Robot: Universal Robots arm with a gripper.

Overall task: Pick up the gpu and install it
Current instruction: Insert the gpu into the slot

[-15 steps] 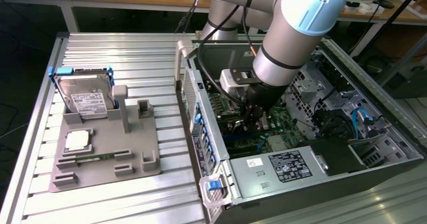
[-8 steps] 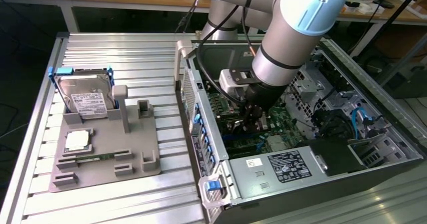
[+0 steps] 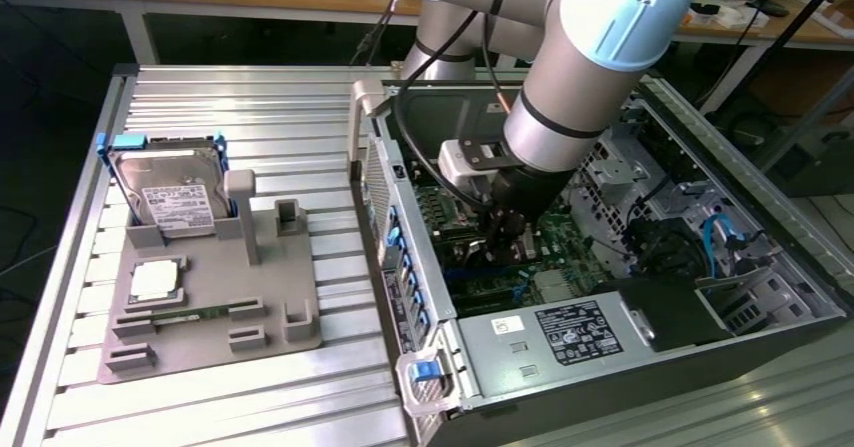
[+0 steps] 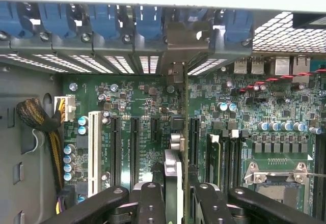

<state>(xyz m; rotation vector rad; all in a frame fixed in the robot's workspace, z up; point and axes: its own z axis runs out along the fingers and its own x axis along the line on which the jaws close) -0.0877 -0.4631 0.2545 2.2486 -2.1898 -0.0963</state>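
Table: ribbed metal top.
Computer case: lying open on the table, on the exterior view's right.
Arm: reaching down into the case.
Grey tray: beside the case, with a hard drive standing in it.
Motherboard: green, directly under the tool.
Gripper: black fingers clamped on the gpu.
Gpu: on edge over the motherboard between black slots; whether it's seated, I can't tell.

I see the card edge-on only, its face hidden and its near end lost between the gripper fingers. In the exterior view's centre the arm covers the fingertips; the hard drive label is too small to read.
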